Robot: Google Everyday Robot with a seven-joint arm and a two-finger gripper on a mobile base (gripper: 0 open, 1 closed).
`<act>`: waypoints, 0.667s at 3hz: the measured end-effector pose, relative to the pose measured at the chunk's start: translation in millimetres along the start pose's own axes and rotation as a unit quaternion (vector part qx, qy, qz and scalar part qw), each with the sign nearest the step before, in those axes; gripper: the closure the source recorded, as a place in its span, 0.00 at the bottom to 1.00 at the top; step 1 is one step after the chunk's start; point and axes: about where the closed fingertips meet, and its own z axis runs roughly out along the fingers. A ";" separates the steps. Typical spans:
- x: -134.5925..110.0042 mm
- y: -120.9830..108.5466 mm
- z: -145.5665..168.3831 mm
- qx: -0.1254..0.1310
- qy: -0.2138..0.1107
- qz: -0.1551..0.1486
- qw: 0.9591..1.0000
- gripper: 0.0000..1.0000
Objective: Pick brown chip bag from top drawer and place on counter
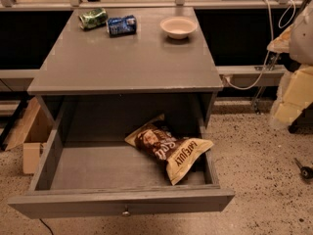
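Observation:
The brown chip bag [168, 151] lies flat in the open top drawer [122, 199], at its right front, with a tan end pointing to the front right corner. The drawer is pulled fully out, its knob [126, 212] at the front. The counter [127, 58] is the grey top of the cabinet above it. My gripper [292, 99] shows as a pale, blurred shape at the right edge of the view, well to the right of the cabinet and above the floor, away from the bag.
On the counter's far edge lie a crushed green can [93, 18], a crushed blue can [122, 25] and a white bowl [178, 27]. A cardboard box [30, 136] stands on the floor left of the cabinet. Cables [264, 58] hang at the right.

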 end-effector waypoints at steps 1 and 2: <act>0.0 0.0 0.0 0.000 0.000 0.000 1.000 0.00; -10.9 6.7 29.5 -0.021 -0.023 0.032 0.999 0.00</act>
